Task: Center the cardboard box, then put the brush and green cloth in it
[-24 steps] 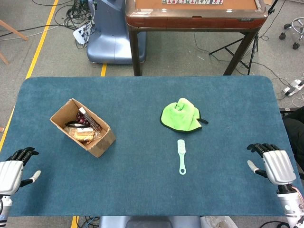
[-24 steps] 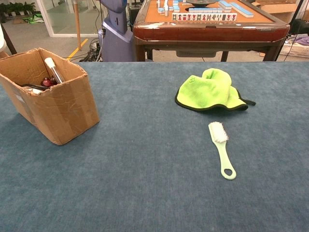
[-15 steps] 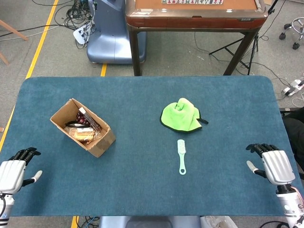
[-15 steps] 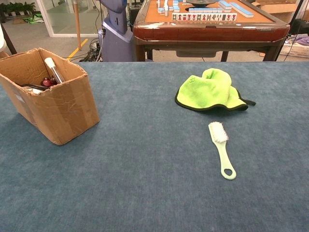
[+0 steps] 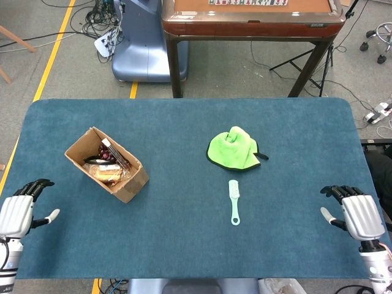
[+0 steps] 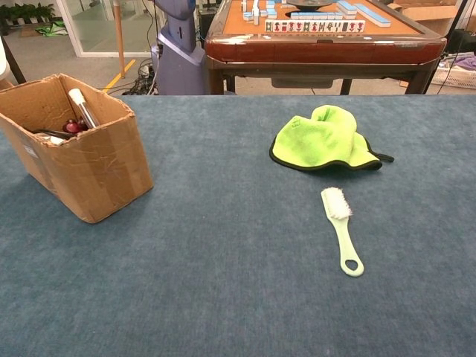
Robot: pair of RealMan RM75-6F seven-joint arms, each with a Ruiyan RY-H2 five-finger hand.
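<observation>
The cardboard box (image 5: pixel 107 164) sits on the left part of the blue-carpeted table (image 5: pixel 184 245), turned at an angle to the table's edges, its top open. Inside it lie several small items, among them a dark red object and a light-capped stick leaning against a wall; what they are cannot be told. The green cloth (image 5: pixel 232 149) lies crumpled right of the table's middle, its edge trimmed in black with a small black loop at its right side. Just in front of it, apart from it, lies the brush (image 5: pixel 234 201), pale green, its bristled head toward the cloth and its handle, with a hole at the end, toward the robot. Both are well apart from the box. The left hand (image 5: pixel 19 211) hangs at the table's near left edge, holding nothing, its dark fingers spread. The right hand (image 5: pixel 355 211) hangs at the near right edge, likewise empty with fingers apart. Beyond the table stands a brown mahjong table (image 5: pixel 251 18) bearing tiles.
</observation>
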